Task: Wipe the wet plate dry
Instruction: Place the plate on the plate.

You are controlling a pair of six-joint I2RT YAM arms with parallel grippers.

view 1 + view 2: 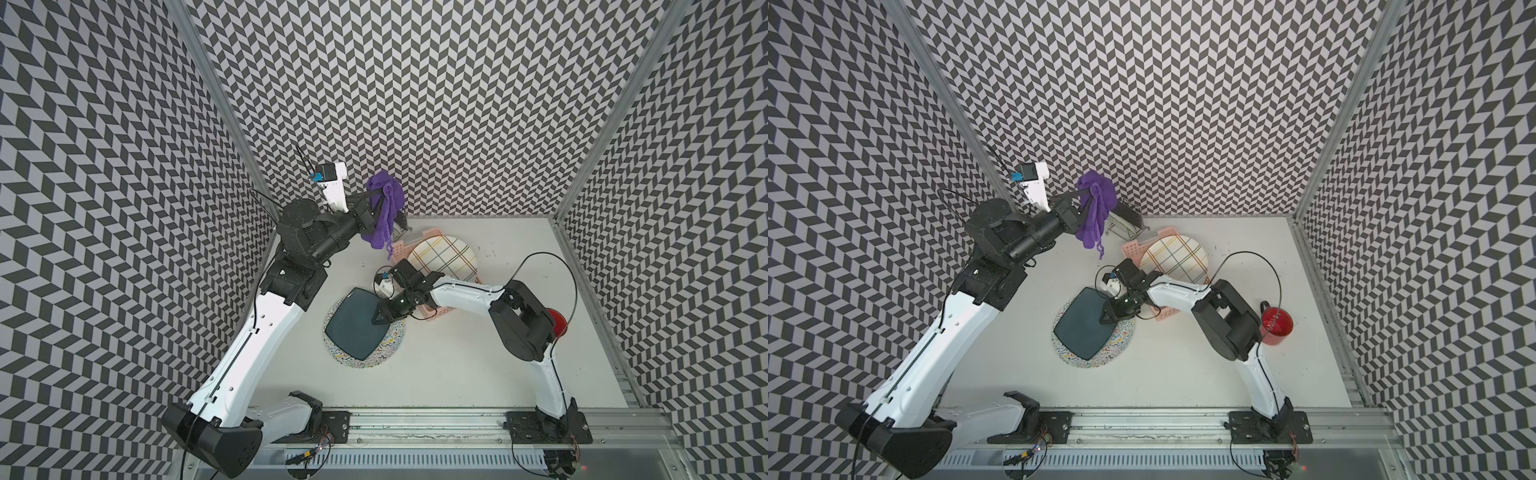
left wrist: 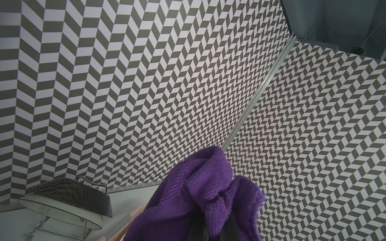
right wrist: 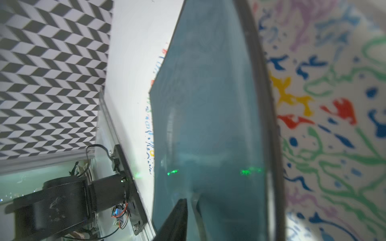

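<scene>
Right wrist camera looked almost edge-on along the dark teal square plate (image 3: 208, 104), which I took to be the wet one. It lay over a round confetti-patterned plate (image 3: 334, 104) near the middle of the desk (image 1: 457, 365). I could not tell whether it sat flat or had one edge lifted, and I saw no droplets on it.

One black finger (image 3: 177, 219) sat at the plate's near rim. In a top view the right claw (image 1: 379, 319) was at that same edge. I could not tell whether its jaws were clamped on the rim or standing clear of it.

The left claw (image 1: 380, 195) was closed on a purple cloth (image 1: 384, 208) and held it high by the back wall, well apart from the plate, with the fabric hanging loose.

I judged that wiping had not yet begun: the plate was presented and the cloth was ready. The next move was for the right claw to open and back away from the plate; wiping would later call for bringing the cloth down onto the teal face and sweeping across it. The right claw would need either to steady the rim or to get out of the path. The glazed plate on another glazed plate could slide under pressure.

The desk was plain white. Behind the plates were a pink rack (image 1: 401, 251) holding a plaid plate (image 1: 442, 259) and a wire stand (image 1: 1127, 218), with a red mug (image 1: 1277, 326) by the right arm. Grey-and-white chevron walls (image 1: 415, 104) enclosed three sides.
</scene>
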